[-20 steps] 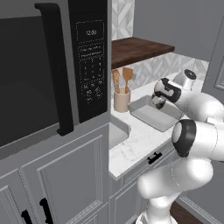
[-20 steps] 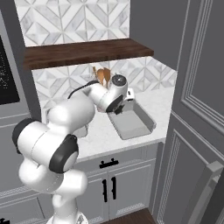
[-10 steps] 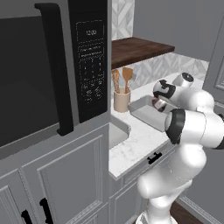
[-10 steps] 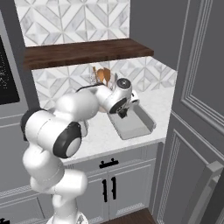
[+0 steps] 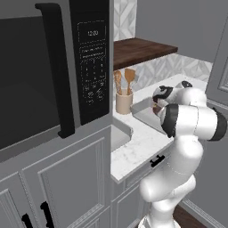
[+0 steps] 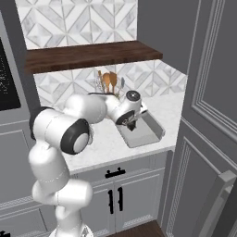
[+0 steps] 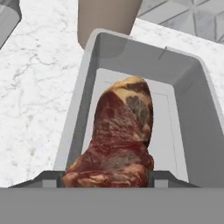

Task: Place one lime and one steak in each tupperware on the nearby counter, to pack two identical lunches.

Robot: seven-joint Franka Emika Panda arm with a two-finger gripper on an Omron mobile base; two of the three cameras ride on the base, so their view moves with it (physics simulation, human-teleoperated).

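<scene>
Bench [image 6: 104, 148]: white marble top over grey cabinets, carrying the tray and a beige utensil cup [image 5: 124, 103] just behind it.
Arm: reaching forward from the base, bending at the elbow and pointing the hand down over the tray in both base views.
Tupperware [image 7: 74, 127]: sitting near the bench's front edge, seemingly bare grey inside under the hand; a second grey tray corner [image 7: 8, 17] is showing well apart.
Steak [image 7: 120, 140]: hanging lengthwise over the tray, not yet resting on its floor as far as I can judge.
Gripper [image 7: 105, 178]: clamping the steak's near end between its wide-set tips.
Risk: releasing too high or off-centre is likely to leave the slab draping over the near rim, since it is running almost the tray's length; dragging it sideways could shove the light tray along the bench.
</scene>
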